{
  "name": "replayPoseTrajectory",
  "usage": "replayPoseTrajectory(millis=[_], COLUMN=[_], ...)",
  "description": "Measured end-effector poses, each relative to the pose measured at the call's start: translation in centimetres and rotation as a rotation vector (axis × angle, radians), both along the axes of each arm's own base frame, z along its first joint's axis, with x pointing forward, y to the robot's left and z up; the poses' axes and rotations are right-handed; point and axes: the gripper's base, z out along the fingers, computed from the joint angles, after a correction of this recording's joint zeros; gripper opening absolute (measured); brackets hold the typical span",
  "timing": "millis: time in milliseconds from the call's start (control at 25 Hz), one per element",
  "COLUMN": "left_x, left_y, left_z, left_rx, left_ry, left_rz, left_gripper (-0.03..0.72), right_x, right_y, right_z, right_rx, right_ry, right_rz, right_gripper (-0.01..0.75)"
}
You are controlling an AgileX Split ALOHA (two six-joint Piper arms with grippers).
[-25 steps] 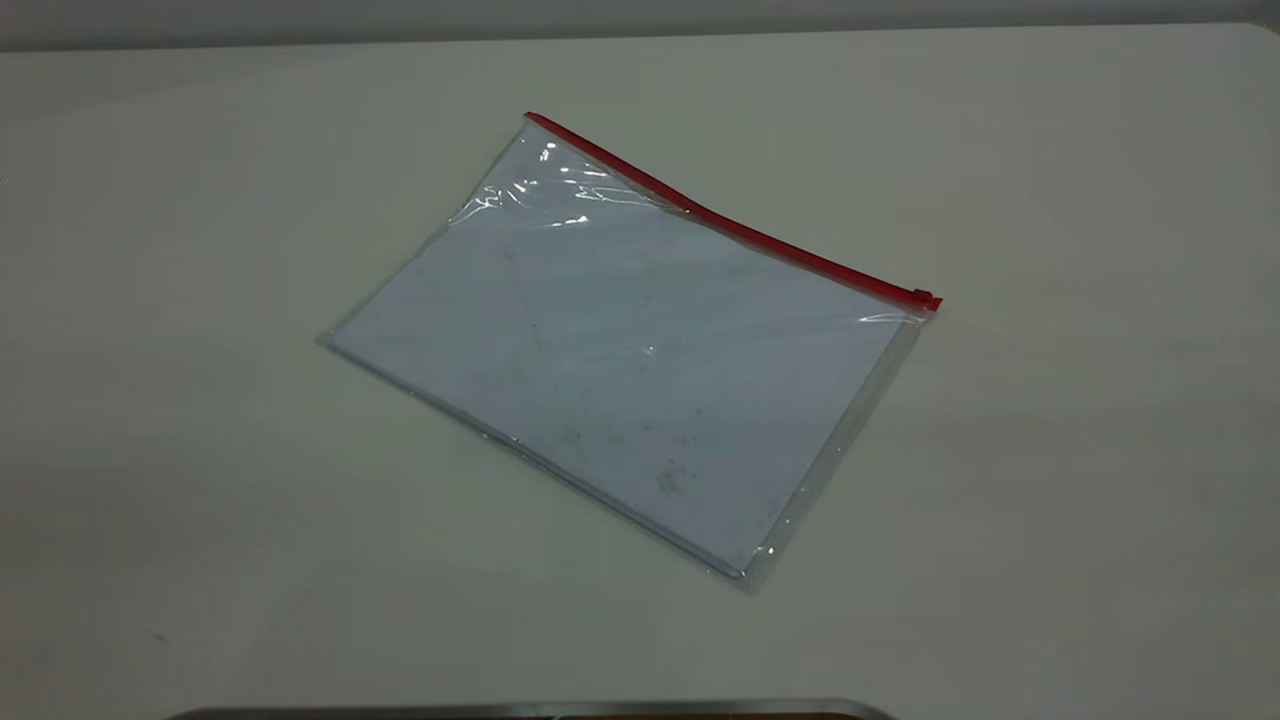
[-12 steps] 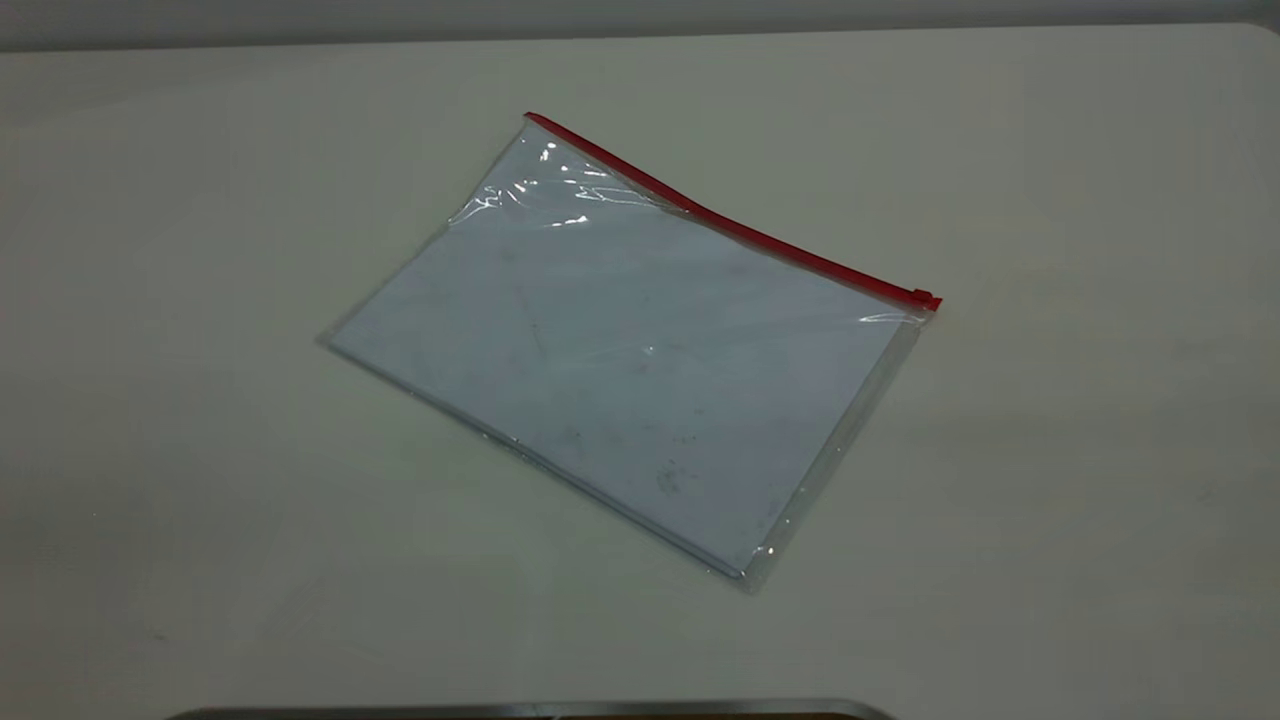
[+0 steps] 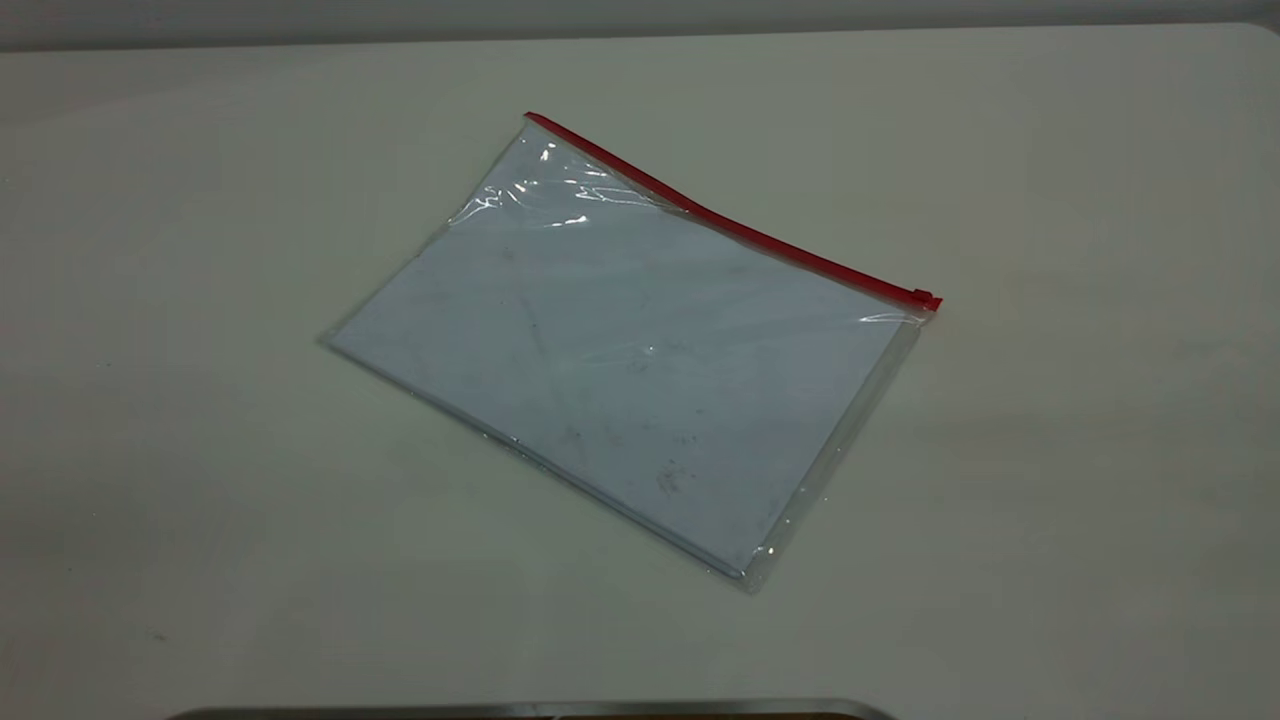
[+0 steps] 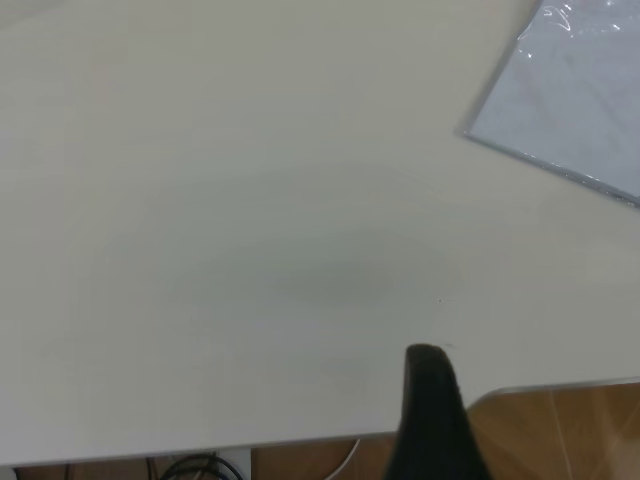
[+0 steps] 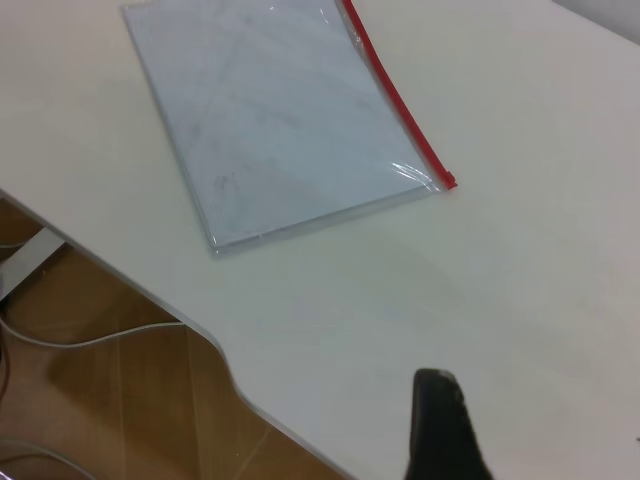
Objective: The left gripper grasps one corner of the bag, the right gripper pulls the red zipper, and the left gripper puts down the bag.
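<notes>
The bag (image 3: pixel 620 340), a flat clear pouch with a pale blue-white sheet inside, lies on the white table. The red zipper (image 3: pixel 740 232) runs along its far long edge, with the slider tab (image 3: pixel 925 299) at the right end. The clear corner of the bag (image 3: pixel 535 130) at the strip's other end lies flat. Neither gripper shows in the exterior view. My left gripper (image 4: pixel 430 410) hovers over the table's near edge, well away from the bag (image 4: pixel 580 100). My right gripper (image 5: pixel 445 430) is above bare table, apart from the bag (image 5: pixel 270 110) and the zipper (image 5: pixel 395 100).
The white table (image 3: pixel 200 450) stretches all around the bag. Its curved front edge (image 5: pixel 215 345) drops to a wooden floor (image 5: pixel 110 390) with cables (image 4: pixel 190 465). A metal strip (image 3: pixel 530 708) sits at the bottom of the exterior view.
</notes>
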Motion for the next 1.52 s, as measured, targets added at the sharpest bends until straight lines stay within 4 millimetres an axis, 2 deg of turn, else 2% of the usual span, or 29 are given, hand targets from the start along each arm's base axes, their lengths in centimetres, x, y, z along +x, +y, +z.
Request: replayPoseTrajectory(millis=[320,640,1120,1520], left_x=[0.0,0.0,0.0,0.0], left_y=[0.0,0.0,0.0,0.0], left_z=[0.0,0.0,0.0,0.0], left_rx=[-0.001,-0.002,-0.002,-0.003], left_ry=[0.0,0.0,0.0,0.0], left_rz=[0.0,0.001,0.002,0.003], left_gripper=[0.582,0.582,0.582,0.582], right_x=[0.0,-0.2,0.0,0.1], right_y=[0.0,0.2,-0.8,-1.0], right_z=[0.0,0.0,-0.1,-0.1], right_rx=[0.001,0.006,0.063,0.079], right_ry=[-0.004,-0.038,-0.02,-0.018], right_rz=[-0.01,-0.285,-0.541,-0.568], right_gripper=[0.503,0.503,0.503,0.504])
